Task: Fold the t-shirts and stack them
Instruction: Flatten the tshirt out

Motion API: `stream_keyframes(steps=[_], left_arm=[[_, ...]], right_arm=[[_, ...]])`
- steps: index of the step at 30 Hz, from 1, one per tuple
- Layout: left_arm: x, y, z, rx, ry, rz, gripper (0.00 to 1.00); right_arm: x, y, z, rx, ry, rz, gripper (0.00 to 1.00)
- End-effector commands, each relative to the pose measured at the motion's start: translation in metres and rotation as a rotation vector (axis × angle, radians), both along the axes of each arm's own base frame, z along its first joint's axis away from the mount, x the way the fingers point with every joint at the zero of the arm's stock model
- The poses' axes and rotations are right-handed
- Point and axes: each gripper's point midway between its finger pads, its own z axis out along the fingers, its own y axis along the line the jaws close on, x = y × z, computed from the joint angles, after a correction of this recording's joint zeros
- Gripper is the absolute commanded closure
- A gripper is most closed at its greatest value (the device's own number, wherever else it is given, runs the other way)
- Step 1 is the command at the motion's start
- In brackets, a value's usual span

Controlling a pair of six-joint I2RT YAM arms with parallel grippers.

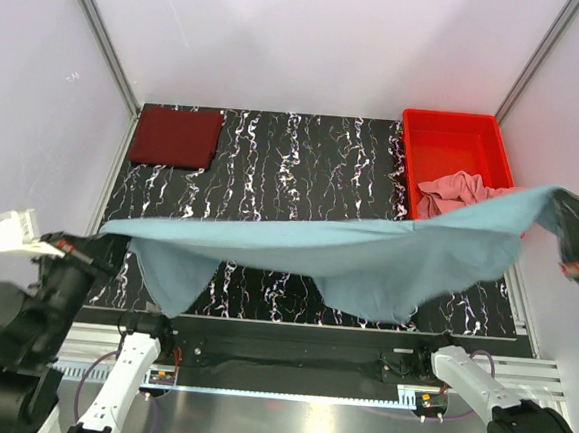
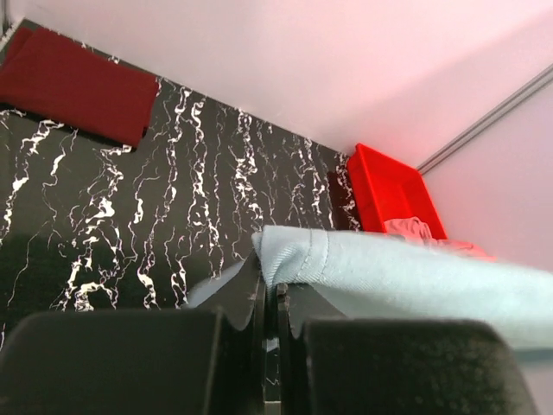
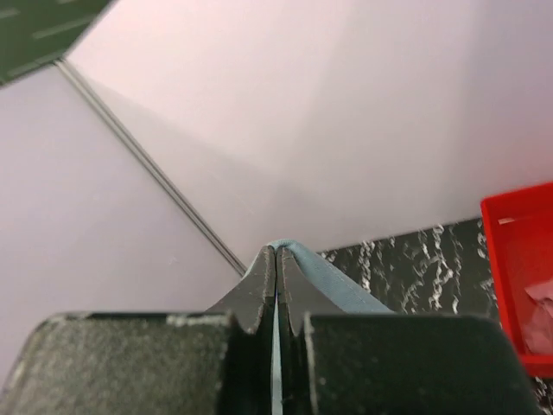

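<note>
a black marbled table [image 1: 304, 158] sits between pale walls. the left gripper [image 2: 270, 290] is pinched tight on one edge of the grey-blue t-shirt [image 1: 366, 258] and the right gripper [image 3: 276, 281] is clamped on the opposite edge, so the cloth hangs stretched between them, sagging below. beyond the left gripper lies the folded maroon t-shirt [image 1: 177, 136]. near the right one, the pink t-shirt [image 1: 452, 192] lies crumpled in the red tray [image 1: 447, 129]. this looks like the spreading step; next, both grippers likely need to lower the shirt flat, keeping it taut.
</note>
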Motion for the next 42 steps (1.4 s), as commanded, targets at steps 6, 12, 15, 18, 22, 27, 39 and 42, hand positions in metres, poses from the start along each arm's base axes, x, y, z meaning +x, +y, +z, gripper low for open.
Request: stream_keyframes(steps=[6, 12, 15, 18, 22, 27, 39, 42], left_arm=[[-0.012, 0.015, -0.001, 0.011, 0.046, 0.082, 1.0], [0.055, 0.012, -0.052, -0.012, 0.207, 0.098, 1.0], [0.095, 0.023, -0.092, -0.029, 0.293, 0.19, 1.0], [0.133, 0.05, -0.128, -0.005, 0.36, 0.364, 1.0], [0.193, 0.078, -0.132, 0.109, 0.396, 0.502, 1.0], [0.253, 0.116, -0.166, 0.178, 0.521, 0.629, 1.0], [0.246, 0.136, -0.225, 0.267, 0.825, 0.593, 0.06], [0.219, 0.125, -0.218, 0.234, 0.799, 0.569, 0.02]], right_arm=[[0.015, 0.026, 0.0, 0.025, 0.034, 0.117, 1.0], [0.134, 0.079, -0.03, 0.0, 0.059, 0.221, 1.0], [0.218, 0.107, -0.066, -0.051, 0.091, 0.242, 1.0], [0.339, 0.145, -0.131, -0.107, 0.155, 0.265, 1.0], [0.447, 0.185, -0.191, -0.137, 0.234, 0.323, 1.0], [0.537, 0.219, -0.247, -0.081, 0.307, 0.374, 0.86], [0.358, 0.161, -0.357, -0.235, 0.936, 0.314, 0.27], [0.281, 0.165, -0.376, -0.316, 1.029, 0.387, 0.28]])
